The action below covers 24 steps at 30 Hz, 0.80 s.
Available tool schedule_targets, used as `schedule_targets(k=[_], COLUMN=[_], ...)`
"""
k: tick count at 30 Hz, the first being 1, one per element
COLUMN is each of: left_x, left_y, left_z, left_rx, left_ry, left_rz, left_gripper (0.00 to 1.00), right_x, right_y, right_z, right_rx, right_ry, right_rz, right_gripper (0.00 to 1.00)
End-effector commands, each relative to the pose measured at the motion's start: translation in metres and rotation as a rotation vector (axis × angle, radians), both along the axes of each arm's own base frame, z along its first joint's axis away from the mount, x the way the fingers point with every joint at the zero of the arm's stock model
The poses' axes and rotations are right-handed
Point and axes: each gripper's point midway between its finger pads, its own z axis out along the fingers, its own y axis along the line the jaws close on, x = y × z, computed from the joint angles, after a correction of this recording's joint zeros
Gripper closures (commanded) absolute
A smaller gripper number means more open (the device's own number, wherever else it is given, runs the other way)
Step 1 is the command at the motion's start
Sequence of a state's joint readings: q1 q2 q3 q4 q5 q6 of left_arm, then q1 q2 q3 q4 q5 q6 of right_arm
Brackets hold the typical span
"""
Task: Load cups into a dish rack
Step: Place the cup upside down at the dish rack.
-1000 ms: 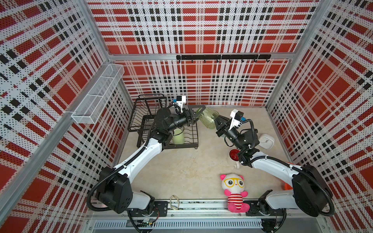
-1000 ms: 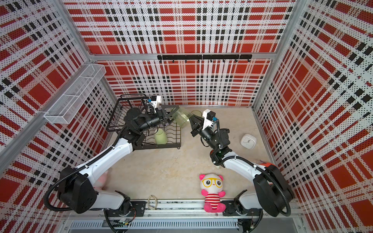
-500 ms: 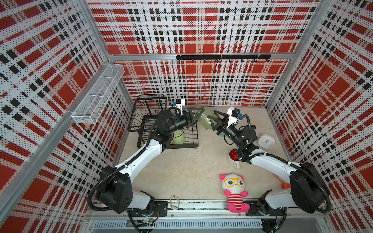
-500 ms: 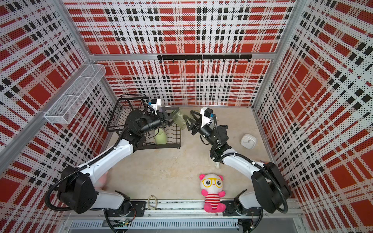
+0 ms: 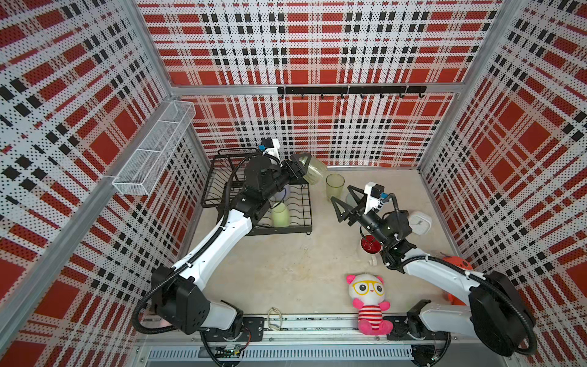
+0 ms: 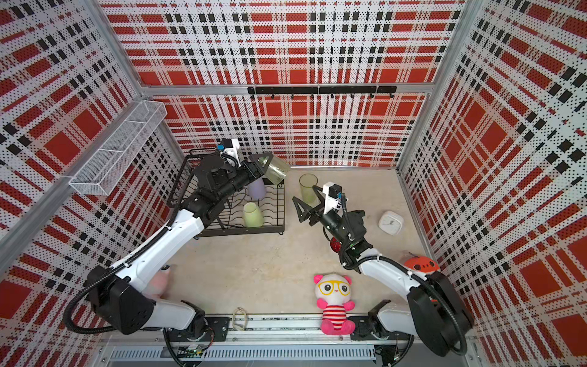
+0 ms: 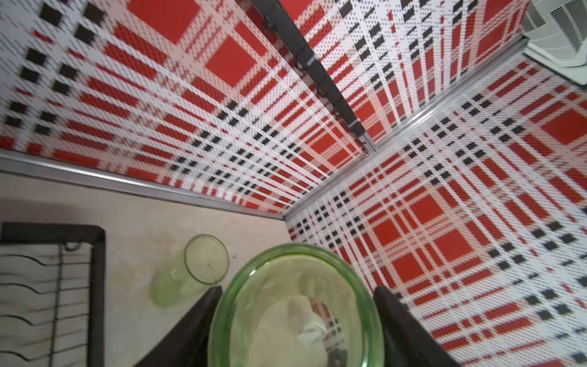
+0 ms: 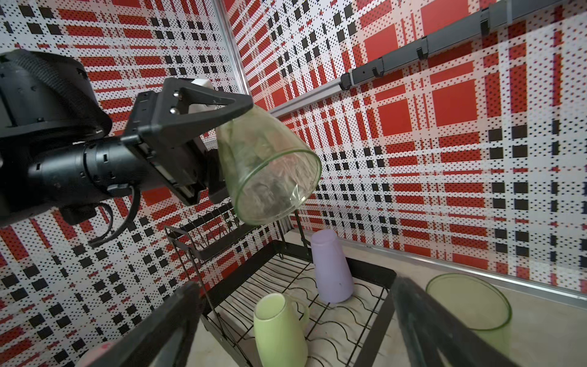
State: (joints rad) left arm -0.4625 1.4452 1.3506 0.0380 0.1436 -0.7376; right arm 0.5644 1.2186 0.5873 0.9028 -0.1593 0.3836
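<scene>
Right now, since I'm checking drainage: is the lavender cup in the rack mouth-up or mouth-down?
Mouth-down: the lavender cup stands in the dish rack, closed narrower base on top.

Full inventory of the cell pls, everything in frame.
dish rack: 1, black wire, table back left
pale green mug: 1, pale green, rack's lower tray
lavender cup: 1, lavender, upside down in lower tray
olive-green tumbler: 1, olive-green, upright on table beside rack
clear green tumbler: 1, translucent green, tilted in left tool
white mug: 1, white, red inside, table right of centre
clock: 1, white, table far right
plush toy: 1, white and pink, table front
mesh basket: 1, white, left wall
hook rail: 1, black, back wall
orange object: 1, orange, right edge, partly hidden
left tool: 1, black, shut on clear green tumbler
right tool: 1, black, open, empty, over table
</scene>
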Motion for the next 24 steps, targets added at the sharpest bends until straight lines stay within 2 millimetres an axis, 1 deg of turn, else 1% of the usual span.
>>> schedule_targets(k=[1,4,7,9,13,17,20,24], left_x=[0.018,0.031,0.047,0.059,0.078,0.100,0.116,0.132], left_y=[0.006,0.005,0.004,0.008,0.003,0.004,0.007,0.005], left_z=[-0.019,-0.029,-0.045,-0.057,-0.078,-0.103,-0.124,-0.148], left_rx=[0.264,0.405,0.495,0.538,0.592,0.643,0.657,0.676], left_ry=[-0.054,-0.065,-0.060,-0.038,-0.015,0.020,0.058,0.083], left_rz=[0.139,0.207,0.247,0.292,0.315,0.355,0.380,0.392], left_gripper=[0.42,0.41,0.41,0.41,0.41,0.41,0.41,0.42], right_x=[-0.006,-0.011,-0.014,-0.016,-0.025,-0.033,-0.039,-0.042], right_y=[-0.018,-0.029,-0.043,-0.058,-0.087,-0.117,-0.123,-0.127], right_z=[0.005,0.003,-0.006,-0.021,-0.050,-0.079,-0.091,-0.094], right_rx=[0.013,0.002,-0.020,-0.038,-0.075,-0.077,-0.067,-0.055], right_ry=[-0.006,0.009,0.060,0.111,0.162,0.223,0.242,0.259], right_rz=[-0.059,-0.102,-0.165,-0.229,-0.346,-0.473,-0.478,-0.486], right_gripper=[0.00,0.00,0.00,0.00,0.00,0.00,0.00,0.00])
